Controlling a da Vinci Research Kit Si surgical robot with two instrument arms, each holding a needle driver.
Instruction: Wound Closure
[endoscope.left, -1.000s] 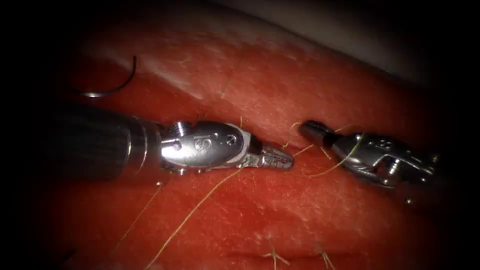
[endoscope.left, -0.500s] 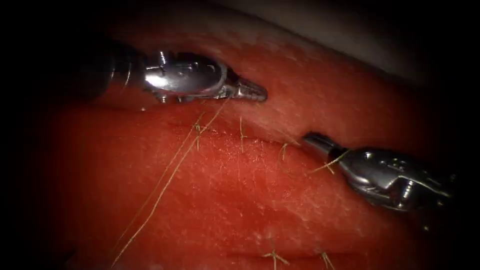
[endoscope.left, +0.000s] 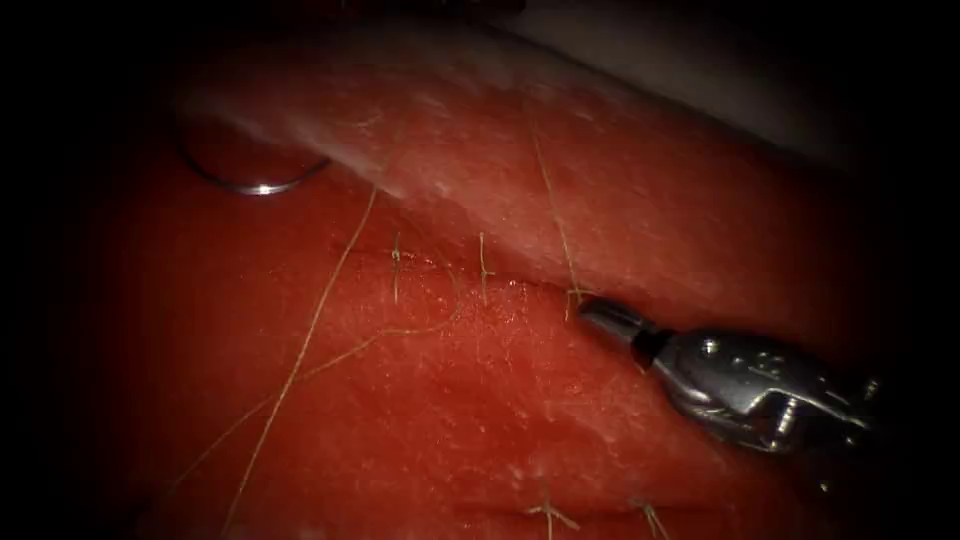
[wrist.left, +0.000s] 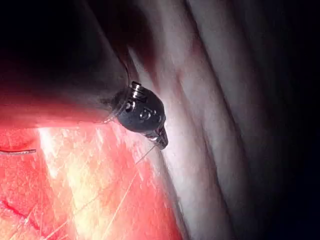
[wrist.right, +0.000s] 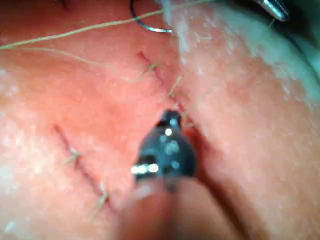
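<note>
Since a moment ago my left tool (wrist.left: 161, 141) has risen, jaws clamped on the thread (endoscope.left: 300, 350). My right tool (endoscope.left: 600, 315), closed, pins thread at the cut (endoscope.left: 440, 268). Needle (endoscope.left: 255, 183) lies free on the tissue (endoscope.left: 520, 420), far left.

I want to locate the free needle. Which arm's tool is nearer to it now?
Left. The left tool is up by the tissue's pale far edge, closer to the needle lying free there; the right tool sits at the cut, farther away.

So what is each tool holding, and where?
Left tool pinches the thread along its length; right tool sits by the cut, hold unclear. Needle lies free on tissue.
</note>
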